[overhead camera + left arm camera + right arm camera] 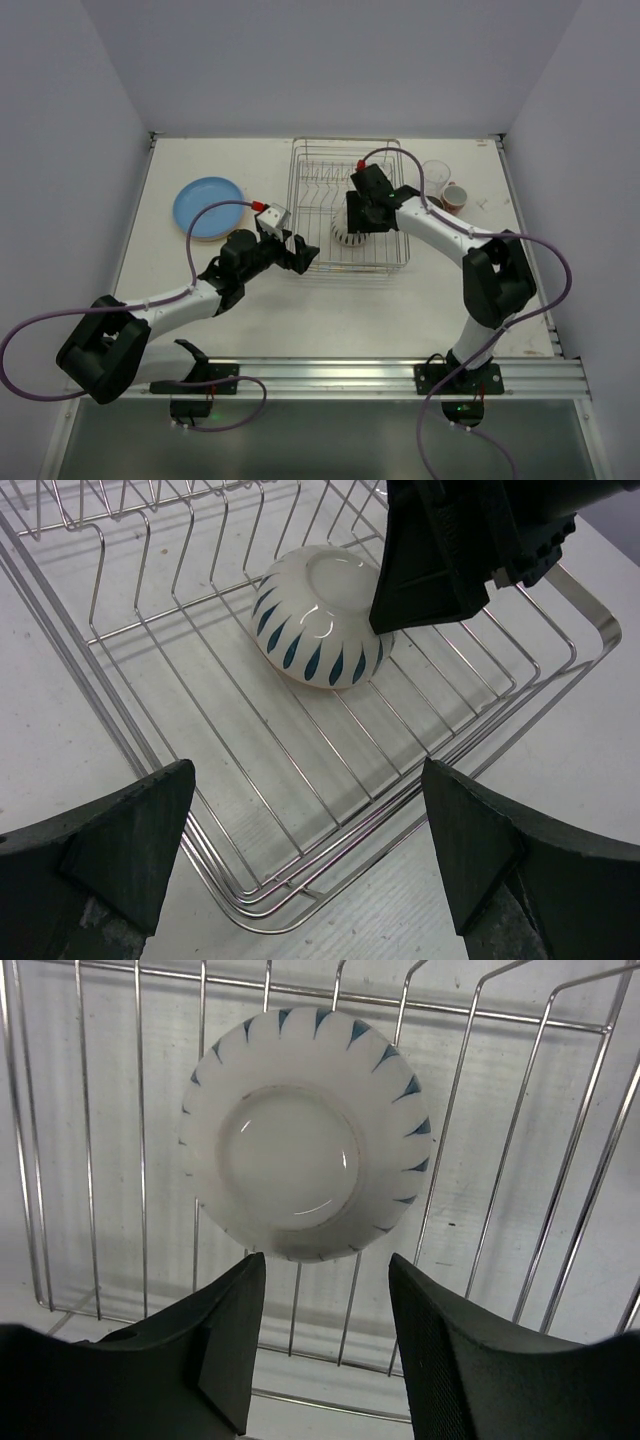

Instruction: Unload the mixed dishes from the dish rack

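The silver wire dish rack stands mid-table. A cream bowl with blue petal marks lies upside down in its near part. It also shows in the left wrist view and the right wrist view. My right gripper hangs open just above the bowl, its fingers short of the rim and empty. My left gripper is open and empty at the rack's near left corner. The blue plate lies on the table to the left, with a yellowish rim under it.
A clear glass tumbler and a reddish-brown cup stand on the table right of the rack. Upright tines fill the rack's far half. White walls close the table at the back and sides.
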